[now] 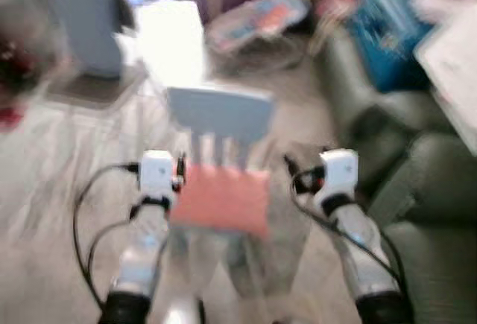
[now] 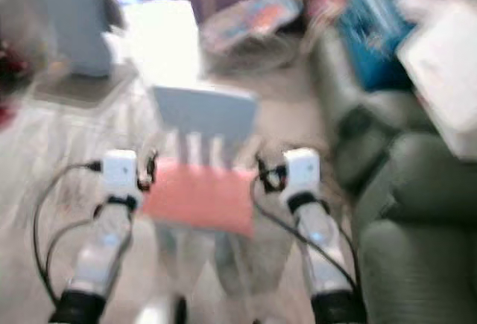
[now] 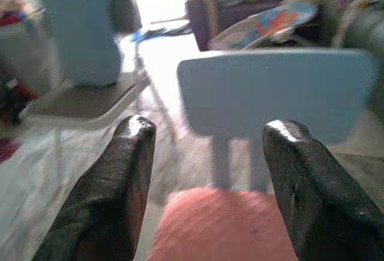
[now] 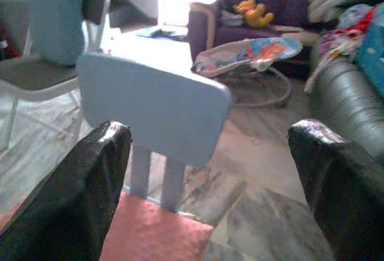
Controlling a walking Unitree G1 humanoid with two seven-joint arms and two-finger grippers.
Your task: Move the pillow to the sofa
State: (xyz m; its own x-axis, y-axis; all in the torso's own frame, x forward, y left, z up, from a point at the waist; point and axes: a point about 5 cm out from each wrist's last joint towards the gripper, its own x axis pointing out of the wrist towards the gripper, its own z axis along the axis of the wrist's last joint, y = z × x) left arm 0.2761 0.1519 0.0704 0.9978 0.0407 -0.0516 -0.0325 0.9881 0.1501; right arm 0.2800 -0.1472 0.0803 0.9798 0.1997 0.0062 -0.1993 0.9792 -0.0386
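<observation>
Currently I am looking down through blurred head views, so detail is soft. I am seeing the pillow [image 1: 221,199], a pink square, lying flat on the seat of a small light-blue chair [image 1: 220,113] directly ahead of the robot. It is not lifted yet.

I am holding both arms forward, 1 on each side of the chair seat. Left claw [image 3: 207,153] is sitting just beside the pillow's left edge with its 2 fingers spread wide, nothing between them; the pillow's near edge is showing low between them. Right claw [image 4: 210,171] is likewise spread, poised near the pillow's right side, with a pink corner showing beside 1 finger. Whether either claw is touching the fabric, I cannot tell.

The sofa [image 1: 417,212], grey-green, is standing to the robot's right, close by the chair, with a blue bag [image 1: 387,30] and other clutter at its far end.

Progress, as I am judging it: approach done, grasp not made. Left to do: closing on the pillow from both sides, lifting, turning right, setting it on the sofa cushion.
</observation>
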